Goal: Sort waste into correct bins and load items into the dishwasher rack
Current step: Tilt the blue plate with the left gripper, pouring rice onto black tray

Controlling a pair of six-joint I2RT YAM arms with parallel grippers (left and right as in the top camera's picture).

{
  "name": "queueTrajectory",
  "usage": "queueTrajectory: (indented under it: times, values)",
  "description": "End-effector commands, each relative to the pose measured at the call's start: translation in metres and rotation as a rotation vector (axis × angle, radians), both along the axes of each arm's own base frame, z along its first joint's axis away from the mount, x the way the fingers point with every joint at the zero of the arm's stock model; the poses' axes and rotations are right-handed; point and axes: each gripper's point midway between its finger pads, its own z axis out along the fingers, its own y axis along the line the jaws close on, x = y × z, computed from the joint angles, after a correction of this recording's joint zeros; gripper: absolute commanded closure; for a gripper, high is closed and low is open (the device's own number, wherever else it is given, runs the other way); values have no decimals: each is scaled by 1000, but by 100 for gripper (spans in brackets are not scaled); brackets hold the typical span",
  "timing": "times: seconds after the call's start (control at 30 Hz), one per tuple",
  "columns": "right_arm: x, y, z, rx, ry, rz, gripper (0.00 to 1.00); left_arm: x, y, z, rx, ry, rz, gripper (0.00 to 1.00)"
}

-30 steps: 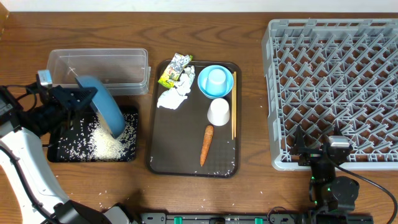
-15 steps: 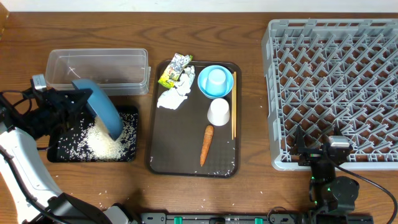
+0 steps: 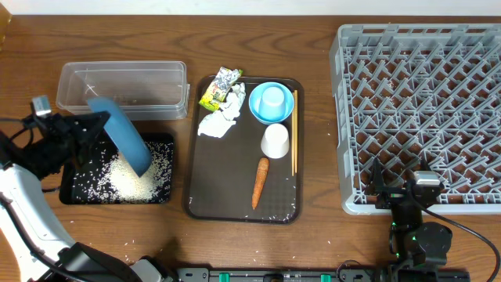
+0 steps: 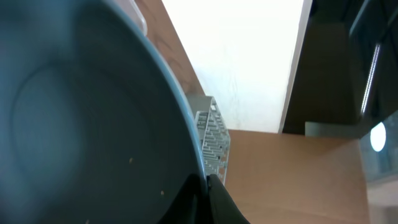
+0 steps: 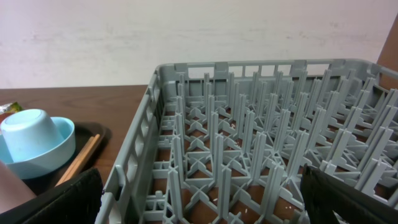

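Plate: large blue plate (image 3: 121, 139) tilted steeply over the black tray (image 3: 69, 194), rice (image 3: 131, 182) heaped below.
Left claw (image 3: 92, 125): clamped on its rim.
Right claw (image 3: 401, 182): spread wide, empty.
Handling: looks stiff, smooth and probably slippery, so pinch that rim firmly.

The overhead camera looks straight down on the whole bench (image 3: 313, 23) from well above. The left wrist camera sits tilted, very near the blue plate (image 4: 74, 124), glimpsing the dishwasher rack (image 4: 212, 140) past its rim. The right wrist camera looks low and level across that rack from its near edge, with the light-blue bowl (image 5: 62, 140) at left. The overhead view shares both.
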Motion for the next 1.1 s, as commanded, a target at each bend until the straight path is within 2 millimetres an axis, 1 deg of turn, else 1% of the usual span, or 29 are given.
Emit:
queueTrajectory:
  times: [0.0, 0.13, 0.2, 0.23, 0.27, 0.37, 0.43, 0.5, 0.53, 0.6, 0.63, 0.7, 0.73, 0.77, 0.8, 0.83, 0.87, 0.93, 0.97, 1.0, 1.07]
  values:
    - [0, -1, 0, 3, -1, -3, 1, -3, 1, 2, -55, -1, 6, 94]
    - [0, -1, 0, 3, -1, -3, 1, -4, 0, 3, -69, 1, 4, 94]
    - [0, -1, 0, 3, -1, -3, 1, -7, -8, 14, -126, -37, -21, 94]
    - [0, -1, 0, 3, -1, -3, 1, -6, -8, 18, -115, -79, -33, 94]
    - [0, -1, 0, 3, -1, -3, 1, -4, -5, 18, -89, -94, -33, 94]
    - [0, -1, 0, 3, -1, -3, 1, -5, -5, 19, -113, -87, -27, 93]
    - [0, -1, 0, 3, -1, -3, 1, -4, -2, 16, -92, -86, -22, 94]
    - [0, -1, 0, 3, -1, -3, 1, -8, -7, 18, -145, -60, -22, 94]
    - [0, -1, 0, 3, -1, -3, 1, -11, -11, 22, -168, -72, -31, 94]
    - [0, -1, 0, 3, -1, -3, 1, -11, -13, 27, -132, -138, -51, 94]
    - [0, -1, 0, 3, -1, -3, 1, -10, -10, 24, -108, -134, -47, 94]
    - [0, -1, 0, 3, -1, -3, 1, -14, -14, 25, -154, -105, -44, 94]
    - [0, -1, 0, 3, -1, -3, 1, -16, -17, 29, -151, -133, -53, 94]
    - [0, -1, 0, 3, 0, -3, 1, -15, -16, 29, -104, -168, -62, 94]
    - [0, -1, 0, 3, 0, -3, 1, -13, -11, 24, -54, -171, -58, 94]
    - [0, -1, 0, 3, 0, -3, 1, -12, -7, 15, -40, -106, -38, 94]
    - [0, -1, 0, 3, 0, -3, 1, -14, -7, 9, -53, -55, -26, 94]
    - [0, -1, 0, 3, 0, -3, 1, -14, -7, 9, -13, -83, -37, 94]
    - [0, -1, 0, 3, 0, -3, 1, -12, -4, 7, 23, -92, -36, 94]
    - [0, -1, 0, 3, 0, -3, 1, -12, -3, 6, 23, -84, -33, 94]
    - [0, -1, 0, 3, 0, -3, 1, -12, -5, 11, 4, -107, -39, 94]
